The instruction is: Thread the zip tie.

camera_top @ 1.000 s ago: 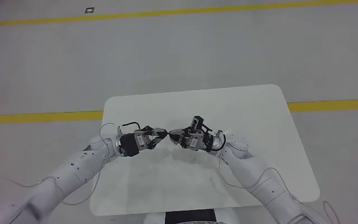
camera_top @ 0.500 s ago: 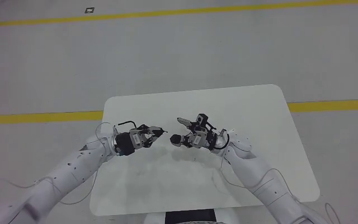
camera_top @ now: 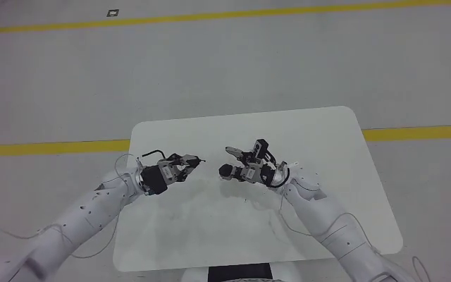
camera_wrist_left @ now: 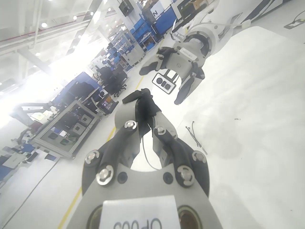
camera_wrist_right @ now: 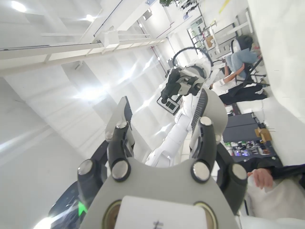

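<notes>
Top view is showing my left gripper (camera_top: pixel 194 161) over the white table (camera_top: pixel 317 134). Its forearm is coming in from 8 o'clock and its tips are pointing toward 3 o'clock. The fingers are pressing together on the zip tie (camera_wrist_left: pixel 144 150), a thin dark strand. In the left wrist view the strand is running lengthwise along the gripper's own axis, from the black pads (camera_wrist_left: pixel 144 98) back toward the palm. It is bowing into a curve in the gap between the finger links. From above, a short end of the tie is showing past the tips, pointing toward 3 o'clock.

My right gripper (camera_top: pixel 227 161) is sitting at 3 o'clock of the left one, apart from it. Its forearm is coming in from 5 o'clock and its tips are facing 9 o'clock. Its fingers are standing wide apart and are gripping nothing.

Loose ties (camera_wrist_left: pixel 194 136) are lying flat on the table near the right gripper, their long axes running side by side.
</notes>
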Robot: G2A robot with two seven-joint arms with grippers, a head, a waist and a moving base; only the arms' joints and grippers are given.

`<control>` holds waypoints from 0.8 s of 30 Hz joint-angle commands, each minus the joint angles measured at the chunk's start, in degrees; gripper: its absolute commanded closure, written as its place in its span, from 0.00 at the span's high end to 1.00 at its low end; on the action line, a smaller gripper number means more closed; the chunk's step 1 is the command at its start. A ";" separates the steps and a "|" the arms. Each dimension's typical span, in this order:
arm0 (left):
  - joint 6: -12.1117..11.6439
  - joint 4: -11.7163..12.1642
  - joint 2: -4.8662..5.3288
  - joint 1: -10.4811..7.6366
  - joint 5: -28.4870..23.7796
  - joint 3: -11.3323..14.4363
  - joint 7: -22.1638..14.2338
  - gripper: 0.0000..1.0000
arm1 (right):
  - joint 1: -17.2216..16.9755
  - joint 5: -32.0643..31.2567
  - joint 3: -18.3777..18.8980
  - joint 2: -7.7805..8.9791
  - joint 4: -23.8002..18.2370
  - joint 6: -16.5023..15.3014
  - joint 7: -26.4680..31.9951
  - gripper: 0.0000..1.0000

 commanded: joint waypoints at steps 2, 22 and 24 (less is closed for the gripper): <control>-0.06 0.00 -0.01 -0.02 0.00 0.03 -0.05 0.00 | -0.01 0.21 -0.02 -0.01 0.01 0.21 0.18 1.00; 21.68 6.81 0.61 -5.06 0.42 6.95 5.29 0.00 | -0.01 0.21 -0.02 -0.01 0.01 0.21 0.18 1.00; 21.68 6.81 0.61 -5.06 0.42 6.95 5.29 0.00 | -0.01 0.21 -0.02 -0.01 0.01 0.21 0.18 1.00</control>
